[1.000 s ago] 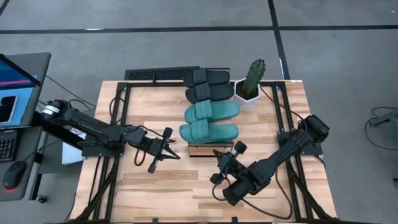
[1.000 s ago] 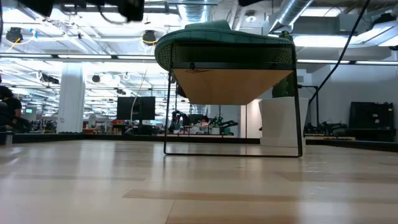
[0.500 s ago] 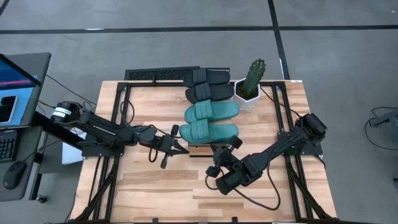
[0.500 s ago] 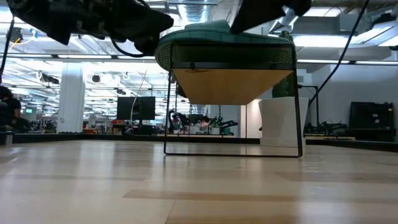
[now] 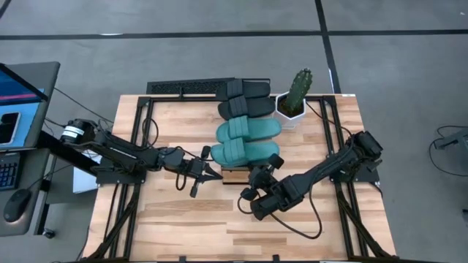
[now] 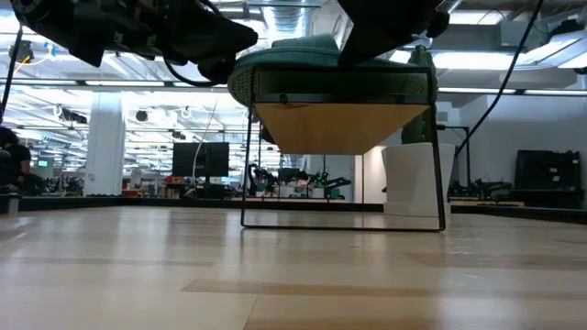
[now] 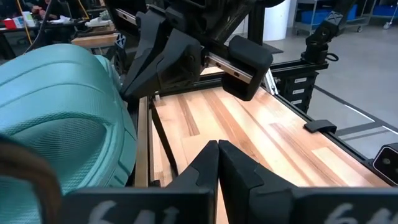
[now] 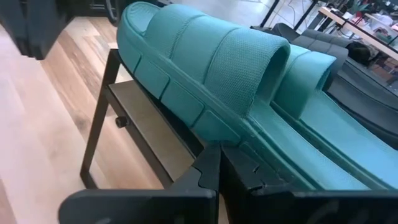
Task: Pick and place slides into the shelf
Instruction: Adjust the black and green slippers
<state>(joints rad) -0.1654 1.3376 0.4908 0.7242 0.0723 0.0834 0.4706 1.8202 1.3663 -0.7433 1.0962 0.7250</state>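
Note:
All the slides lie crosswise on the shelf (image 5: 238, 176): two black ones (image 5: 245, 100) at its far end, then two teal ones, the nearest (image 5: 246, 153) at the near end. In the low view that teal slide (image 6: 330, 50) tops the shelf's plank (image 6: 344, 124). My right gripper (image 5: 265, 171) is shut, its tips at this slide's near side. My left gripper (image 5: 213, 174) is shut beside the shelf's near left corner, just short of the slide's end (image 7: 62, 118), touching nothing that I can see. My right gripper has its shut fingertips (image 8: 214, 155) against the near long side of the nearest teal slide's sole (image 8: 205, 127), below the strap. The fingers come slanting from the table's near side. The slide lies flat on the shelf's top.
A cactus in a white pot (image 5: 294, 101) stands right of the shelf's far end. A black bar (image 5: 186, 87) lies along the table's far edge. Bare wood (image 5: 212, 219) spreads over the near half. A laptop and keyboard (image 5: 14, 109) sit left of the table.
My right gripper has moved from the near right of the table toward the far and left, up to the nearest teal slide's side. My left gripper has moved toward the table's right, to the shelf's near left corner, and has since kept still.

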